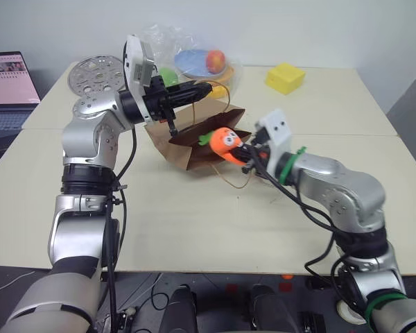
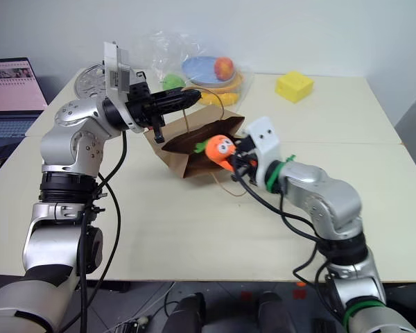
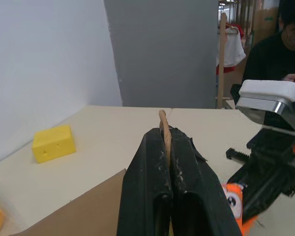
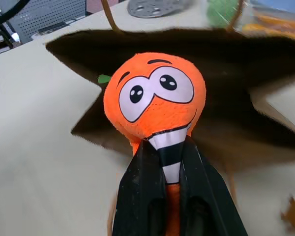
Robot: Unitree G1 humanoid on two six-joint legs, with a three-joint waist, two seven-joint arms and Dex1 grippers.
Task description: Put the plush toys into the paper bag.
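The brown paper bag [image 1: 191, 151] lies on the table with its dark open mouth turned toward my right arm. My left gripper [image 1: 202, 89] is shut on one thin twine handle [image 3: 162, 119] and holds that side of the mouth up. The orange carrot plush toy [image 4: 155, 101], with big cartoon eyes and a green top, sits right at the bag's mouth [image 1: 224, 141]. My right gripper [image 1: 245, 155] is shut on its lower body, and the toy's head pokes out past the fingertips [image 4: 142, 152]. The bag's inside is dark and its contents are hidden.
A yellow block [image 1: 285, 78] sits at the far right of the table. A clear plastic bag of fruit on a blue plate [image 1: 197, 61] stands just behind the paper bag. A perforated metal disc [image 1: 97, 75] and a laptop [image 1: 7, 90] are at the far left. A person [image 3: 275, 49] sits beyond the table.
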